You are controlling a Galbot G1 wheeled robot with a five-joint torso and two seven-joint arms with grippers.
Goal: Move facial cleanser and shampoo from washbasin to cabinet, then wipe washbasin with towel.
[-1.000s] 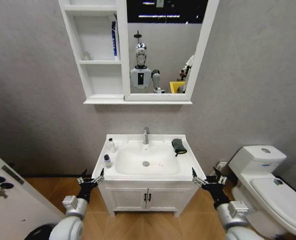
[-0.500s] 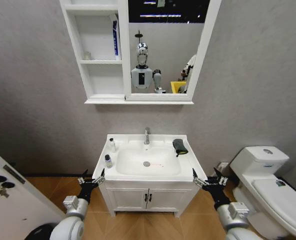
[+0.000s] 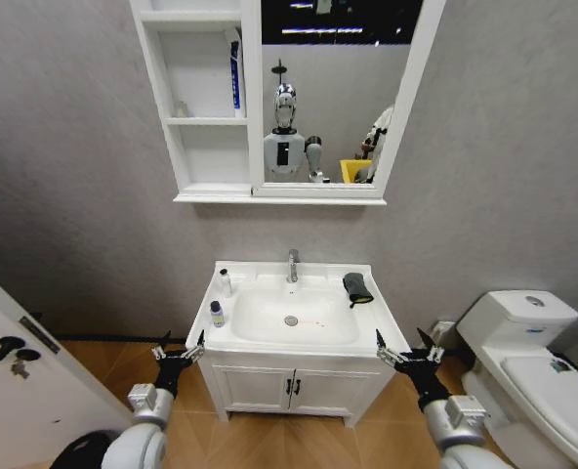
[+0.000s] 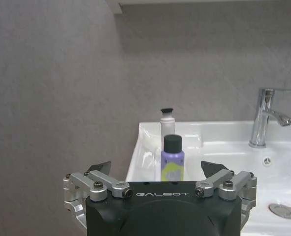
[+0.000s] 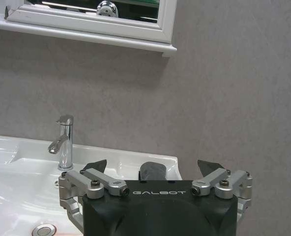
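White washbasin (image 3: 367, 337) with chrome tap (image 3: 293, 265); dark grey towel (image 3: 358, 287); a lilac, black-capped bottle (image 4: 172, 158); a white, black-capped bottle (image 4: 167, 122); white cabinet (image 3: 203, 186); black-and-silver left gripper (image 3: 179, 349) and right gripper (image 3: 405, 351).

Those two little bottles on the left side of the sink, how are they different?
The purple bottle has a purple body with a yellow-green patch on it and a dark flat cap; the white bottle is white with a narrower dark top. The purple bottle stands nearer the front edge of the washbasin, the white bottle farther back toward the wall. Both stand upright on the left rim, apart from each other.
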